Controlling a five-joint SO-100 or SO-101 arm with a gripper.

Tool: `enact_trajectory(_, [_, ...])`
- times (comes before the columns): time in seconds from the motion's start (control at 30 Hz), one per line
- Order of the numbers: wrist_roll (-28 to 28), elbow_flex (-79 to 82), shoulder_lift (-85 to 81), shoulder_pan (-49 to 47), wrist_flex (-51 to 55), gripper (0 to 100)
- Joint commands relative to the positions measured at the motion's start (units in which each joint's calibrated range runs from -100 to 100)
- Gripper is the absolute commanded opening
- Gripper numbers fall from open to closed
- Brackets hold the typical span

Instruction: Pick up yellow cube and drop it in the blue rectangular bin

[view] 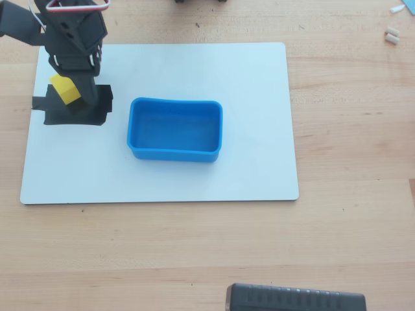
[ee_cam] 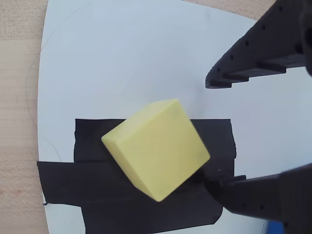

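Observation:
The yellow cube (view: pixel 65 89) lies on a patch of black tape (view: pixel 71 115) at the left end of the white board (view: pixel 194 175). In the wrist view the cube (ee_cam: pixel 156 148) looks turned diagonally on the tape (ee_cam: pixel 97 185). My gripper (view: pixel 75 92) is down beside the cube and is open. In the wrist view the gripper (ee_cam: pixel 209 135) has one finger (ee_cam: pixel 253 53) well clear of the cube, and the other finger (ee_cam: pixel 263 195) sits at the cube's lower right corner. The blue rectangular bin (view: pixel 175 154) stands empty in the middle of the board, to the right of the cube.
The board lies on a wooden table (view: pixel 207 246). A black device (view: pixel 295 299) sits at the bottom edge of the overhead view. Small white pieces (view: pixel 391 35) lie at the top right. A dark object (view: pixel 201 1) shows at the top edge.

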Motion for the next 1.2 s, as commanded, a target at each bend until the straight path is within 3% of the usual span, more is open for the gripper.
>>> enact_trajectory(0.0, [-0.39,-5.59,-5.63,0.4,2.68,37])
enact_trajectory(0.1, [-2.15,-9.87,-5.81,1.86,2.51,43])
enact_trajectory(0.33, [-0.15,-20.5,-4.05,2.54,12.83,43])
enact_trajectory(1.17, [-1.32,-23.14,5.15,7.0,9.61,42])
